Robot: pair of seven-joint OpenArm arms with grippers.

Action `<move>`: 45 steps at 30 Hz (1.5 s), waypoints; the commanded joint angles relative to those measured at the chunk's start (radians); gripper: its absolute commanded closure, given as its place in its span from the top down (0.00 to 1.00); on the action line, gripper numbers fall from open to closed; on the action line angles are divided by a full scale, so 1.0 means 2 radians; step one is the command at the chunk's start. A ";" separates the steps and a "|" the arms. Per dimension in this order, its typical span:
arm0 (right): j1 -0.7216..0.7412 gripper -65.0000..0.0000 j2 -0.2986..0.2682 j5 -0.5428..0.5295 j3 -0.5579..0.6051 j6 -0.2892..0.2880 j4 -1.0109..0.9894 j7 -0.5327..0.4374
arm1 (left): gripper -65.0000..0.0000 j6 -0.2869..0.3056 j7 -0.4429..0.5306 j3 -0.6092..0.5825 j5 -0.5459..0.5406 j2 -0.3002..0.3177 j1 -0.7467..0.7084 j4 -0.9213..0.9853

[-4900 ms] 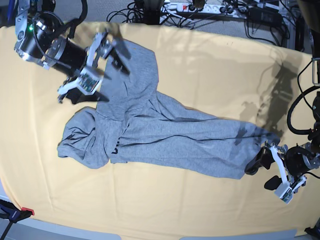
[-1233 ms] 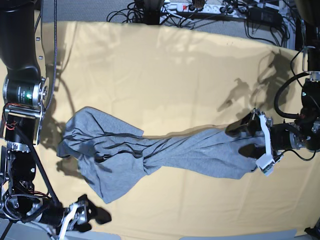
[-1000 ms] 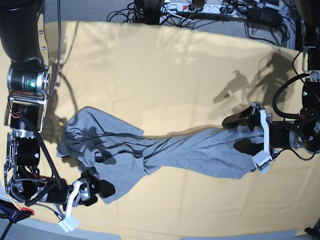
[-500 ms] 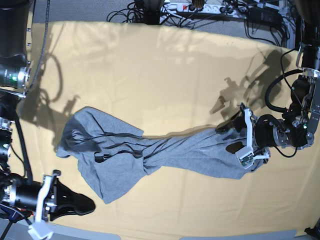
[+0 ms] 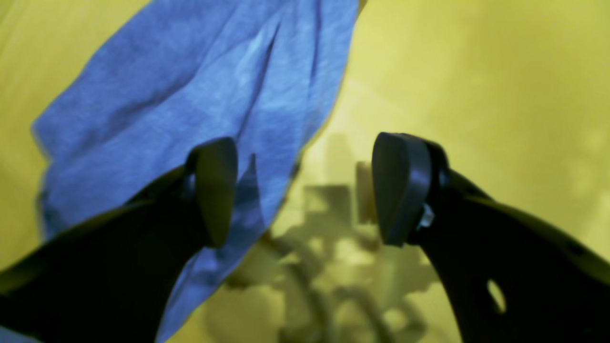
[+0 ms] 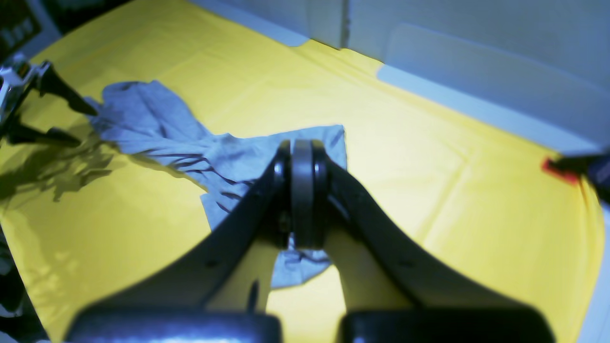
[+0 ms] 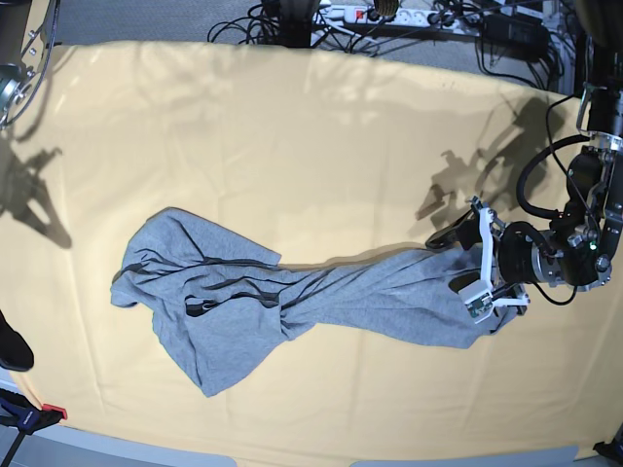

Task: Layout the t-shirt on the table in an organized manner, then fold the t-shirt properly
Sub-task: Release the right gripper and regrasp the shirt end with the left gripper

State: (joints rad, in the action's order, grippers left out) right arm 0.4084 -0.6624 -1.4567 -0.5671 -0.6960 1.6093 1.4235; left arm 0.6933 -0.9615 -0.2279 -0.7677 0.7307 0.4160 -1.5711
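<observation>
The grey t-shirt (image 7: 292, 302) lies bunched in a long wrinkled band across the table (image 7: 321, 146), its wider end at the left. My left gripper (image 7: 446, 261) hovers at the band's right end. In the left wrist view this left gripper (image 5: 305, 190) is open: the t-shirt (image 5: 190, 85) passes under one finger, and its edge runs through the gap over the table (image 5: 476, 71). My right gripper (image 6: 302, 157) is shut with nothing in it, raised above the table (image 6: 429, 190) and facing the t-shirt (image 6: 157, 119). Only a dark tip of it (image 7: 10, 345) shows at the base view's left edge.
Cables and a power strip (image 7: 389, 19) lie beyond the table's far edge. A red-tipped clamp (image 7: 29, 413) grips the front left corner, and shows as the red clamp (image 6: 562, 169) in the right wrist view. The left arm's body (image 7: 574, 263) stands at the right edge.
My right gripper has pulled back from the shirt's lower left hem and gone left, almost out of the base view, shutting on the way. The left gripper shifted slightly left over the shirt's end.
</observation>
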 commanded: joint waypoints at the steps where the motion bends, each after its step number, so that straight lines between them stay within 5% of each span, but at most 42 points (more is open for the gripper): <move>1: 0.003 0.00 -0.011 -0.013 -0.011 -0.001 0.006 -0.014 | 0.69 0.002 0.016 0.006 0.006 0.009 0.014 -0.006; 7: -0.028 0.00 -0.011 -0.013 -0.047 -0.001 0.006 -0.014 | 0.69 0.002 0.113 0.006 0.099 0.008 0.011 0.000; 21: -0.034 0.00 -0.011 -0.013 -0.068 -0.001 0.006 -0.014 | 0.67 0.002 0.177 -0.051 0.169 0.008 0.011 0.094; 24: -0.034 0.00 -0.011 -0.013 -0.068 -0.001 0.006 -0.014 | 0.52 -0.004 0.204 -0.070 0.179 0.008 0.012 0.097; 29: -0.034 0.00 -0.011 -0.013 -0.068 -0.001 0.006 -0.014 | 0.00 -0.054 0.205 -0.069 0.203 -0.004 0.033 0.097; 35: -0.034 0.00 -0.011 -0.013 -0.068 -0.001 0.006 -0.014 | 0.00 -0.066 0.203 -0.069 0.213 -0.004 0.056 0.097; 45: -0.040 0.00 -0.011 -0.013 -0.067 -0.001 0.006 -0.014 | 0.00 -0.062 0.191 -0.069 0.142 -0.009 0.132 0.044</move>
State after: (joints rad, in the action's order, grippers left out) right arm 0.3107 -0.6590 -1.4586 -0.6956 -0.6964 1.6093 1.4223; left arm 0.5823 -0.6003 -0.3794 -0.4793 0.7010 0.6476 -1.4723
